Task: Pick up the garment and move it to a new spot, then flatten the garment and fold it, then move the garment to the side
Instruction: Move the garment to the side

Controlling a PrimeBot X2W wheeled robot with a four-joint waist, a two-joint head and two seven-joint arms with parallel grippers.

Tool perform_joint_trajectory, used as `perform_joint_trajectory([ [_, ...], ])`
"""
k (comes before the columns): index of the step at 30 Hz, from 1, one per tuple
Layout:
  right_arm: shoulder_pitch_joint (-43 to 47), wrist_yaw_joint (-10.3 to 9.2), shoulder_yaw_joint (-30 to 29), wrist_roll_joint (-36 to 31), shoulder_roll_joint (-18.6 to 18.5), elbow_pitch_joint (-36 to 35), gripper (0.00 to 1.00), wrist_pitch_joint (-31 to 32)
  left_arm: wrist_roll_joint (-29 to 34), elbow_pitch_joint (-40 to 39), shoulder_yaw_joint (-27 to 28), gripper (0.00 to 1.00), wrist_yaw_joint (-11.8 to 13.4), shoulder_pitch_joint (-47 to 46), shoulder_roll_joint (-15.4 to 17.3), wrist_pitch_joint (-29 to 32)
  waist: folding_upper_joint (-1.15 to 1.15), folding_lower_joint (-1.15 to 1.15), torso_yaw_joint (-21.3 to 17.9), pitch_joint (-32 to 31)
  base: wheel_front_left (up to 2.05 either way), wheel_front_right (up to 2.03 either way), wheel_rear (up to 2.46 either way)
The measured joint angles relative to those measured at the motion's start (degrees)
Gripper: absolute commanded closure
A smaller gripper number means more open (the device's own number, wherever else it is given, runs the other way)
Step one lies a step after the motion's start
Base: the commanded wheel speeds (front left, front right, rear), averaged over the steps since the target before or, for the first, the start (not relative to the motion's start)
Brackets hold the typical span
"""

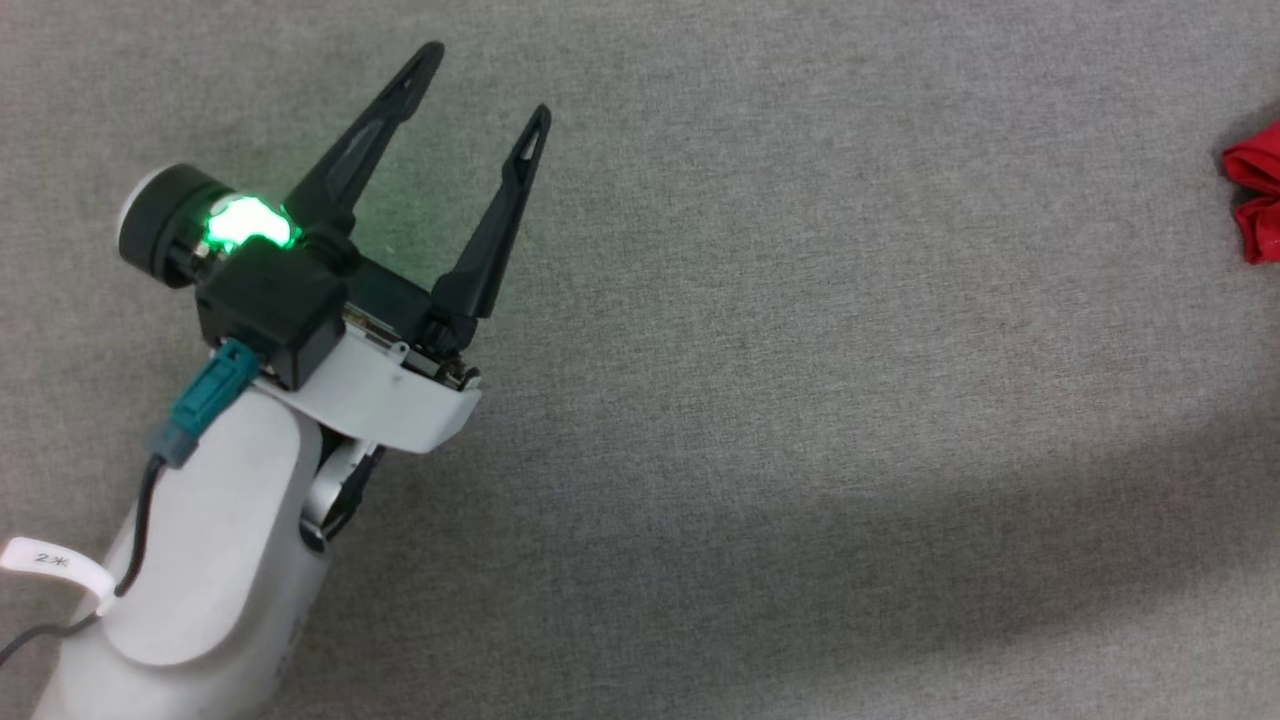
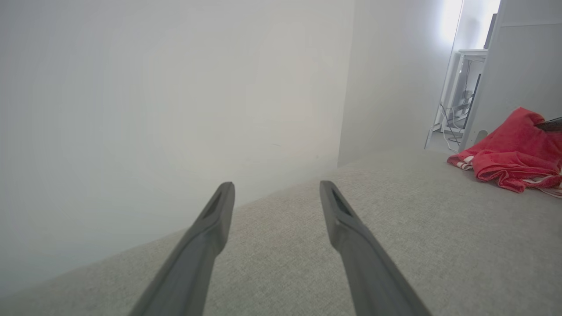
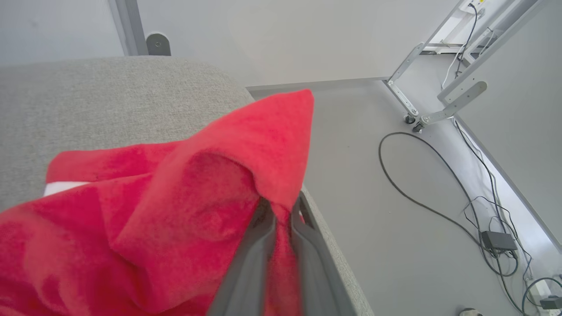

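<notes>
Right tool pinches the garment at the worktop edge, starting to open; left tool stands wide, empty.

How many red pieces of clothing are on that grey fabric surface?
1: the garment, crumpled at the edge of the grey fabric surface; anything under its folds is hidden.

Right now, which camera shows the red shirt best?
The left wrist view: the garment shows as a crumpled heap, striped white sleeve ends visible. The right wrist view is a close-up of red cloth pinched in the right gripper. The head view catches a red sliver at its right edge.
</notes>
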Motion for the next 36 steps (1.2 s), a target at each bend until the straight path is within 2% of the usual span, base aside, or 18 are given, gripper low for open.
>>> perform_joint_trajectory([
  [3,-1.72,0.00,0.08,-1.49,-0.01,4.04,1.00,-3.31,0.07,-0.12,-0.03,0.00,0.01,-0.06,0.20,0.00,0.00,0.00,0.25,0.16,0.00,0.00,0.00],
  [4,-2.22,0.00,-0.01,-1.72,-0.01,4.98,0.55,-4.07,0.07,-0.08,0.00,0.00,0.05,-0.05,0.21,0.00,0.00,0.00,0.32,0.11,0.00,0.00,0.00],
  [5,-2.65,0.00,-0.03,-1.78,0.02,5.73,0.16,-4.88,0.07,-0.03,0.08,0.00,0.24,-0.04,0.19,0.00,0.00,0.00,0.37,-0.01,0.00,0.00,0.00],
  [6,-3.00,0.00,0.13,-2.35,0.01,6.37,0.16,-5.44,0.04,0.03,0.22,0.00,0.41,-0.01,0.09,0.00,0.00,0.00,0.43,-0.21,0.00,0.00,0.00],
  [7,-3.18,0.00,0.52,-2.82,-0.07,6.91,0.00,-5.82,-0.03,0.23,0.35,0.00,0.46,0.10,-0.03,0.00,0.00,0.00,0.47,-0.47,0.00,0.00,0.00],
  [16,-2.73,0.00,6.79,-2.68,0.73,5.78,0.00,-7.50,-1.87,2.71,2.54,0.00,0.81,4.89,-3.43,0.00,0.00,0.00,1.37,-5.10,0.00,0.00,0.00],
  [22,3.11,0.00,14.25,0.57,5.81,0.27,0.00,-7.77,-2.71,5.32,4.78,0.00,0.81,10.38,-6.11,0.00,0.00,0.00,2.75,-9.75,0.00,0.00,0.00],
  [27,9.03,0.00,20.09,3.34,10.96,-4.16,0.00,-8.87,-2.69,6.94,8.79,0.00,1.15,15.98,-7.86,0.00,0.00,0.00,4.17,-14.08,0.00,0.00,0.00],
  [31,13.47,0.00,22.21,6.06,13.76,-7.03,0.00,-11.73,-2.44,8.75,12.00,0.00,1.25,20.51,-9.05,0.00,0.00,0.00,5.62,-17.51,0.00,0.00,0.00],
  [36,18.31,0.00,21.91,8.22,15.64,-10.74,0.00,-15.03,-1.99,10.32,15.74,0.00,1.11,25.90,-10.14,0.00,0.00,0.00,7.95,-21.73,0.00,0.00,0.00],
])
